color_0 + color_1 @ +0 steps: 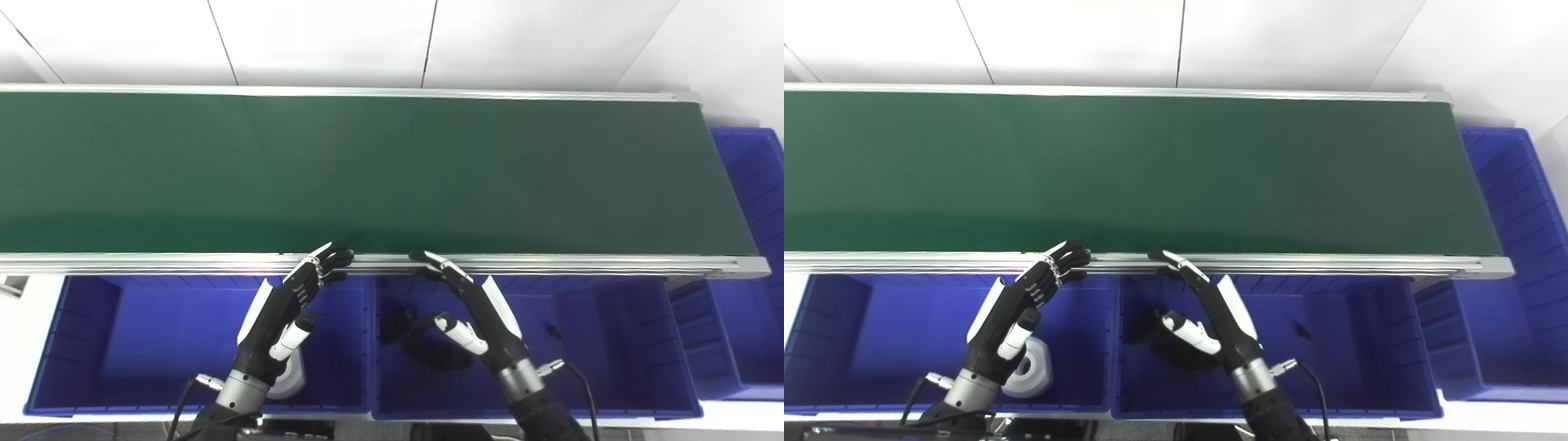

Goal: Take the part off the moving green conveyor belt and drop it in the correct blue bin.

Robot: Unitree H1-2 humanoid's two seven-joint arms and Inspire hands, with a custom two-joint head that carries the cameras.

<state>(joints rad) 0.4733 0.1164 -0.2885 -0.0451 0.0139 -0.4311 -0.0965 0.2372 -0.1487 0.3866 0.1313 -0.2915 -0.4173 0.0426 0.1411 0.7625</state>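
The green conveyor belt [367, 171] runs across the view with no part visible on it. My left hand [288, 312] hovers open over the left blue bin [79, 343], its fingertips reaching the belt's near rail. My right hand [471, 312] is open too, above the middle blue bin [612, 343], fingers stretched toward the same rail. Neither hand holds anything. A white part [1029, 367] lies in the left bin, partly hidden by my left arm. Dark parts [1157, 343] lie in the middle bin beside my right hand.
A silver aluminium rail [551, 263] edges the belt on the near side. A third blue bin [753, 257] stands at the belt's right end. A small dark piece [553, 331] lies in the middle bin. White wall panels rise behind the belt.
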